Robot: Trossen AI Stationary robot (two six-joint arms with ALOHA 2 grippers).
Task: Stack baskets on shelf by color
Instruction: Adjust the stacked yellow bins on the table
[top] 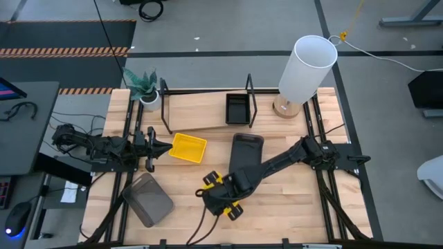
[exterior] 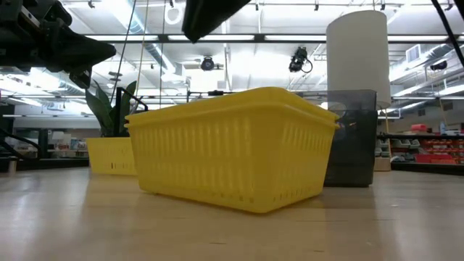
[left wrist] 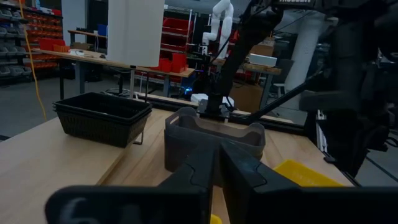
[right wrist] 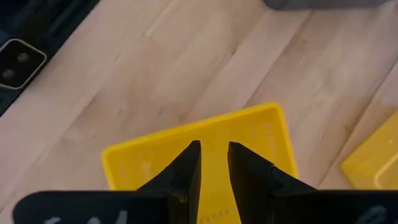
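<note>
Black basket: on the shelf, in the bay between two upright wire frames; nothing visible inside. In the left wrist view it looks like two nested black baskets.

Yellow basket: on the table just in front of the shelf board, beside the left gripper; empty.

Grey basket: mid-table, partly under the right arm; contents cannot be told. It also shows ahead of the left fingers.

Second grey basket: front left of the table, tilted, apart from the others.

Second yellow basket: front centre of the table, directly under the right gripper; empty. In the low view it sits closest to the camera.

Left gripper: at the left side of the table, fingers brought together, holding nothing.

Right gripper: above the second yellow basket, fingers with a narrow gap between them; whether they touch the basket cannot be told.

Lamp: white cylinder at the right end of the shelf.

Plant: at the left end of the shelf.
</note>
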